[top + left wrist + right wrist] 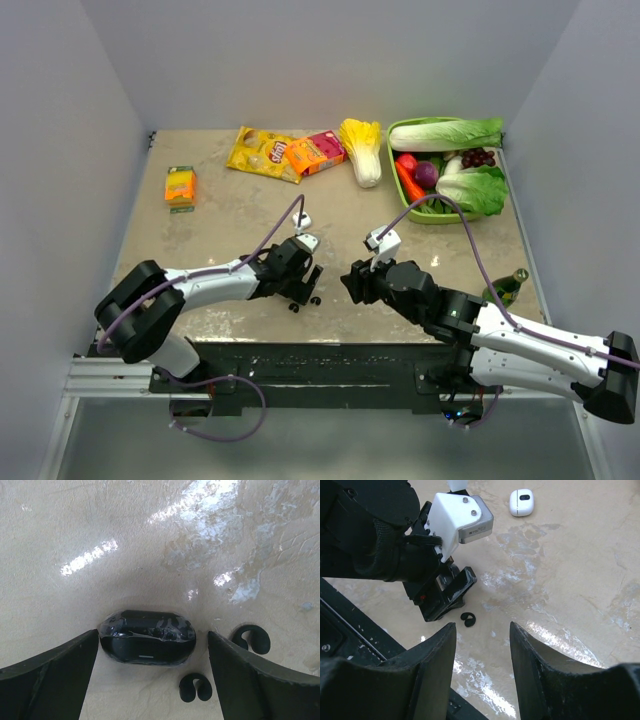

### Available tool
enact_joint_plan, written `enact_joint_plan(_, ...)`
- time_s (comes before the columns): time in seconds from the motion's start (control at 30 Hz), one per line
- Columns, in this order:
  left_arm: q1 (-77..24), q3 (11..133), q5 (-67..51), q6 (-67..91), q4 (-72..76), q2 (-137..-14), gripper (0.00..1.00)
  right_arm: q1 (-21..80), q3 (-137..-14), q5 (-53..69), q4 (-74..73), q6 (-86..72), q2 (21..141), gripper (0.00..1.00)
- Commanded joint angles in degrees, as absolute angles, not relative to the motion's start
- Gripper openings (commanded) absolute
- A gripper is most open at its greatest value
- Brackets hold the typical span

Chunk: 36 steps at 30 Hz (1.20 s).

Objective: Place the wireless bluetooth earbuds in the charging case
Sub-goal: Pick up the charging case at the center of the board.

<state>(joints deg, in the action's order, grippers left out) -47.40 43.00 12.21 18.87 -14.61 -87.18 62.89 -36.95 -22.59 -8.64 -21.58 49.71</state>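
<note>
L gripper (153,647): jaws spread, straddling case (146,639), not clamped; one finger (55,672) looks nearly touching it, the other stands apart. Case lid shut, on table (150,540).
Bud A (196,687) just beside case; bud B (250,639) near it, by the far finger.
Both black, C-shaped, glossy. Judged v. light, hard, slippery, apt to skid or flick. Pinch across the curved back w/ fingertips only, gently.
R gripper (482,630): jaws apart, empty, hovering nr the buds.

left fingers (50,675) apart, right fingers (430,680) apart
</note>
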Motion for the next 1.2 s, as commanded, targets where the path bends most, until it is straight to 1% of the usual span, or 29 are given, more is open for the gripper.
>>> enact_joint_plan(0.0,-47.8,44.6,12.3,17.4,-16.6,-88.7,0.94,62.9,-37.4,-23.4,-7.6,-21.2,48.7,0.5)
enact_joint_plan(0.4,-49.7,46.2,16.7,19.0,-22.7,-89.0,0.9,62.9,-37.4,-23.5,-7.4,-21.2,49.0,0.5)
enact_joint_plan(0.7,-50.2,46.3,18.1,19.3,-22.6,-91.3,0.87,62.8,-37.2,-23.5,-7.7,-21.4,48.2,0.5)
enact_joint_plan(0.97,-50.2,45.3,16.0,19.2,-21.4,-91.6,0.79,62.8,-37.1,-23.7,-7.8,-21.4,48.0,0.5)
enact_joint_plan(1.07,-50.2,45.1,15.6,19.3,-21.4,-91.3,0.74,62.8,-37.2,-23.6,-7.8,-21.4,48.2,0.5)
enact_joint_plan(1.1,-50.2,44.9,15.6,19.5,-21.2,-91.1,0.7,62.8,-37.2,-23.6,-7.8,-21.4,48.1,0.5)
enact_joint_plan(1.17,-50.2,44.6,15.5,19.8,-20.3,-90.5,0.66,62.9,-37.3,-23.5,-7.7,-21.4,48.0,0.5)
